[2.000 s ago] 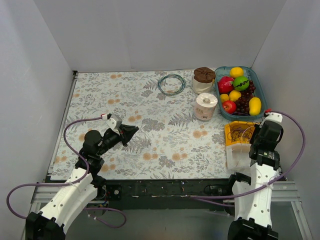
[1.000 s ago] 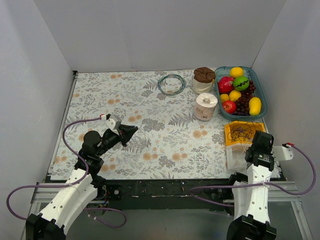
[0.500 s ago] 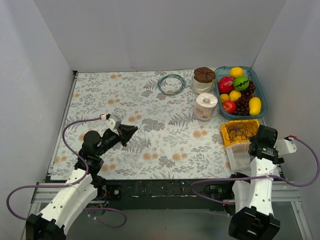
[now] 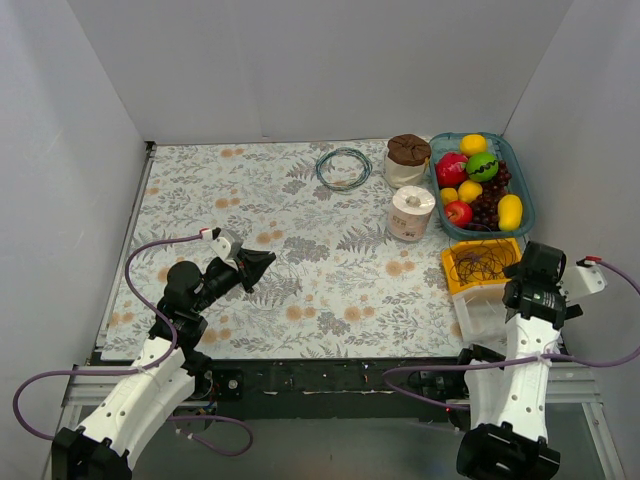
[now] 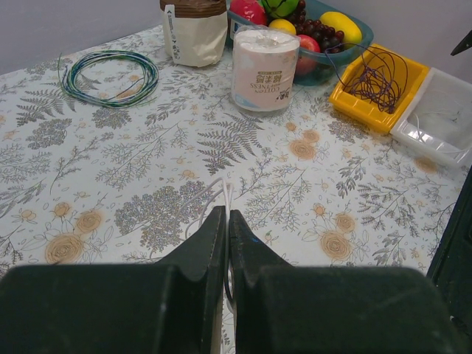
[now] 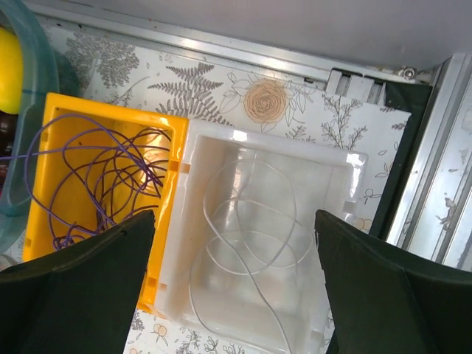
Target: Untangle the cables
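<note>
Over near-right clear bin [image 6: 354,166], right gripper [image 6: 232,217] held wide open, empty, white cable [image 6: 293,214] sorted inside; left gripper [image 5: 226,214] closed, thin white strand [image 5: 226,193] seemingly pinched.

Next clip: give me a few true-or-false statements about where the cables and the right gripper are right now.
The purple cable lies in the yellow bin. True.
The clear bin holds a green cable. False: it holds a thin white cable.
The right gripper is shut. False: it is open above the bins.
The green coil lies on the table, outside any bin. True.
</note>
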Robot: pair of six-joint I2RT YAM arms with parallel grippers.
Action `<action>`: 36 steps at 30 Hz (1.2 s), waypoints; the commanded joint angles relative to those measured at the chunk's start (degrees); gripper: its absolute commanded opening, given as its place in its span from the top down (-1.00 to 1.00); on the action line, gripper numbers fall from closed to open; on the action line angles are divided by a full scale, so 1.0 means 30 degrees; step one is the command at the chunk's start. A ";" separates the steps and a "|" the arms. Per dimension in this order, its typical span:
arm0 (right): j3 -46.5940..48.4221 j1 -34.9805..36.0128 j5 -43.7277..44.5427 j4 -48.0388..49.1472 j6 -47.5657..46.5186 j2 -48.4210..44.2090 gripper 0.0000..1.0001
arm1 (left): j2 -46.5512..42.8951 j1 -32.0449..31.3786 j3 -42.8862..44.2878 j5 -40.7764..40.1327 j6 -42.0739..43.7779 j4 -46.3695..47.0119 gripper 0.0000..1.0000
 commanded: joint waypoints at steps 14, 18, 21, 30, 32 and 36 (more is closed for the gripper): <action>0.6779 0.3744 -1.8883 0.8062 -1.3727 0.2613 -0.74 | -0.0895 0.0136 0.1045 0.2977 -0.0551 0.1109 1.00; 0.6839 1.0012 -1.9941 0.8970 -1.4872 0.3285 -0.66 | -0.0985 0.0136 0.2506 0.7332 -0.0580 0.1025 1.00; 0.6868 1.4436 -2.0059 0.9936 -1.4785 0.4454 -0.58 | -0.0605 0.0136 0.3387 0.8692 -0.0639 0.0060 1.00; 0.8365 2.2649 -2.0935 1.2628 -1.5138 0.8766 -0.47 | 0.1036 0.0136 0.7079 0.9192 -0.0725 -0.3223 1.00; 0.8013 2.3001 -2.1407 1.4182 -1.4644 0.8913 -0.47 | 0.1300 0.0165 0.7519 0.9774 -0.0901 -0.3370 1.00; 0.7221 2.3119 -2.1114 1.5795 -1.4346 0.9264 -0.47 | 0.1446 0.0165 0.7958 1.0539 -0.0611 -0.3692 1.00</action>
